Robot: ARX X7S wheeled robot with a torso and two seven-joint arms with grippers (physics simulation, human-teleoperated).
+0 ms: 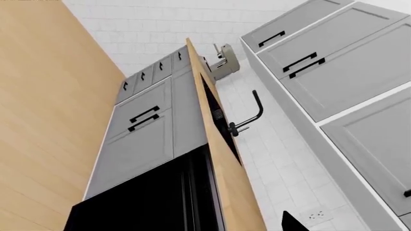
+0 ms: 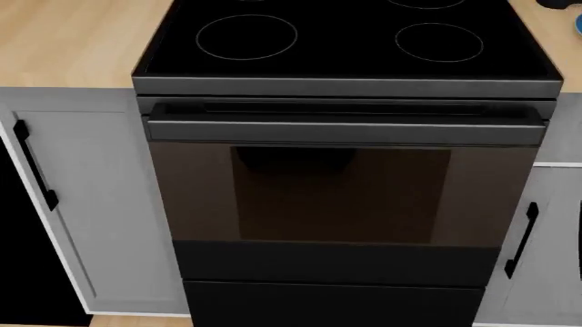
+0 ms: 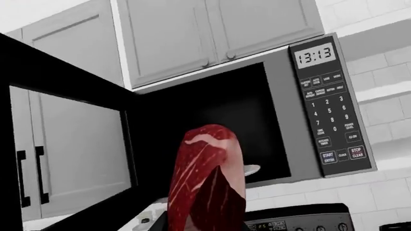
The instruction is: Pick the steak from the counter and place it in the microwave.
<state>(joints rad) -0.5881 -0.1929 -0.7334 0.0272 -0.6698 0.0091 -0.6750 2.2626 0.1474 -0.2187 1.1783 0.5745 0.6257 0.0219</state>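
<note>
In the right wrist view the steak (image 3: 205, 183), dark red with white marbling, stands up on end close to the camera. It is held in the air in front of the dark cavity of the microwave (image 3: 321, 110). The microwave door (image 3: 64, 139) is swung open to the side. My right gripper's fingers are hidden behind the steak. In the left wrist view only one dark fingertip (image 1: 292, 224) shows, beside the tan counter (image 1: 222, 159), which is seen edge-on. Neither gripper shows in the head view.
The head view shows the black stovetop (image 2: 345, 41) and oven door (image 2: 341, 197), with counter (image 2: 64, 41) and grey cabinets on both sides. A blue plate edge (image 2: 577, 24) is at far right. A black faucet (image 1: 250, 115) stands over the sink. Grey wall cabinets (image 3: 212, 33) hang above the microwave.
</note>
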